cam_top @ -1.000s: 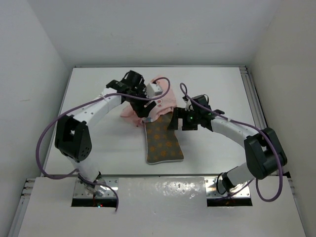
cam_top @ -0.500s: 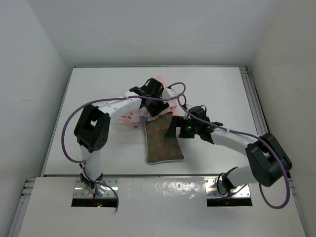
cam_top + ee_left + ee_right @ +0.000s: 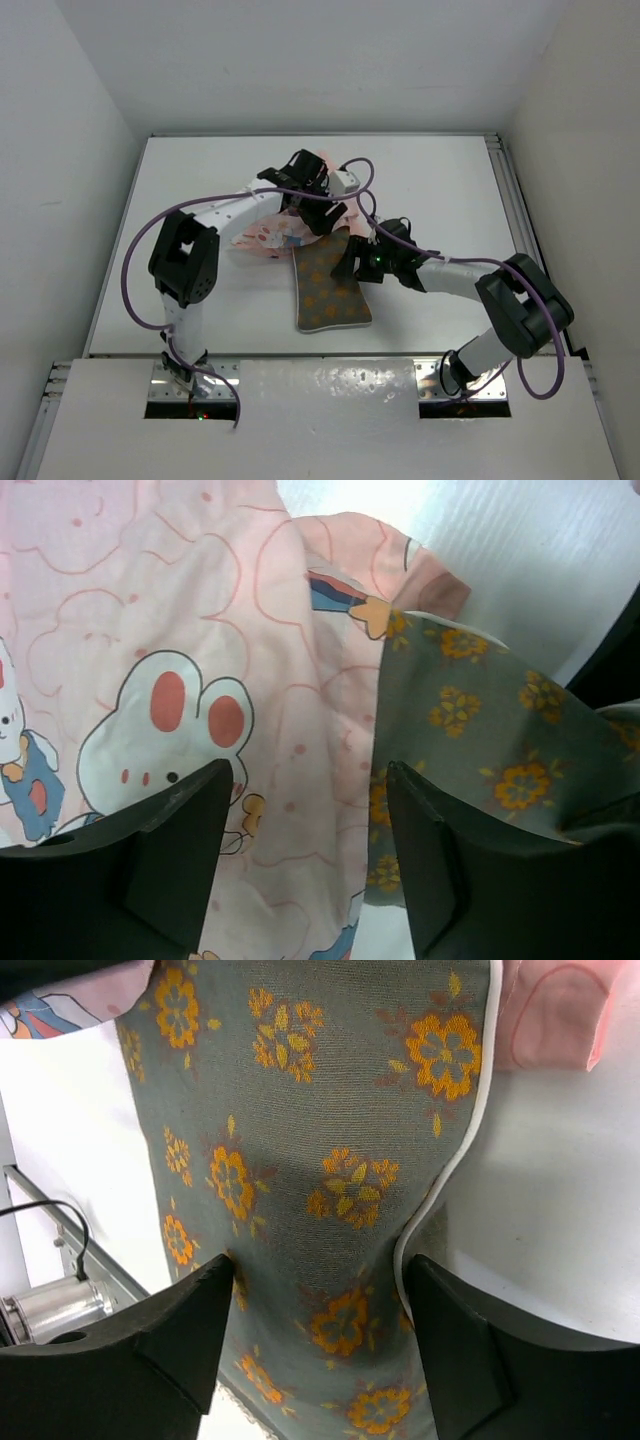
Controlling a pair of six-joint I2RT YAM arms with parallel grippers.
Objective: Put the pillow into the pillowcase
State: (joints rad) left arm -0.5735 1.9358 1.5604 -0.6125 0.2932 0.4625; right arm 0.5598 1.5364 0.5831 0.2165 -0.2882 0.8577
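**Pink sack and pillow, side by side**

Pink cloth lies bunched up near the middle of the white table [image 3: 200, 180]. That is the pillowcase [image 3: 262, 236], the one with white rabbits on it. The pillow [image 3: 330, 290], olive-brown with orange flowers, lies flat just in front of it. Its far end touches the pink cloth and seems tucked a little under a fold. Most of the pillow is outside the sack.

The left gripper [image 3: 305, 780] hangs over the pink cloth, right where it meets the pillow's corner. Its jaws stand apart, and the cloth under them looks flat, not pinched. The right gripper [image 3: 322, 1270] is low over the pillow, near the pale edge. Its jaws are wide apart too, and they grip nothing.

I think this is the early part of the job: getting hold of both things. Next, the left one needs to pinch only the top layer of the sack and lift it to make a mouth. Then the right one can grab the pillow and push it in.
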